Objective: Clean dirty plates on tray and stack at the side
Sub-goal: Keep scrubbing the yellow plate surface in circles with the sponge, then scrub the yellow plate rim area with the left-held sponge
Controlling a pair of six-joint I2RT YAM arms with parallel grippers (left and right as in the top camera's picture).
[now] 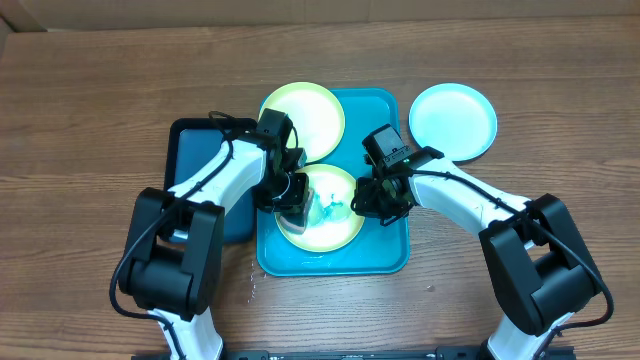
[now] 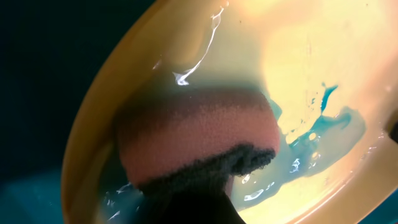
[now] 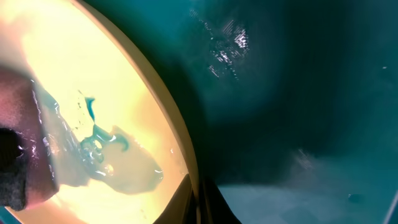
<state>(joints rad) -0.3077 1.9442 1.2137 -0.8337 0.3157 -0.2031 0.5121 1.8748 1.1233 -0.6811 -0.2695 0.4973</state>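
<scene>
Two plates lie on the turquoise tray [image 1: 385,248]. The back one [image 1: 310,110] is bare. The front plate [image 1: 335,232] holds a blue, wet smear [image 2: 317,134]. My left gripper [image 1: 295,205] is shut on a pinkish sponge [image 2: 199,130] with a dark scrub side, and the sponge is pressed onto this plate's left half. My right gripper [image 1: 362,200] is shut on the same plate's right rim [image 3: 186,168], which sits pinched between its dark fingers [image 3: 221,205]. A third plate [image 1: 452,120], pale and smear-free, rests on the table to the right of the tray.
A dark navy tray [image 1: 195,150] lies left of the turquoise one, partly under my left arm. The wooden table [image 1: 90,120] stretches around both trays. The turquoise tray floor [image 3: 298,93] beside the held plate looks wet.
</scene>
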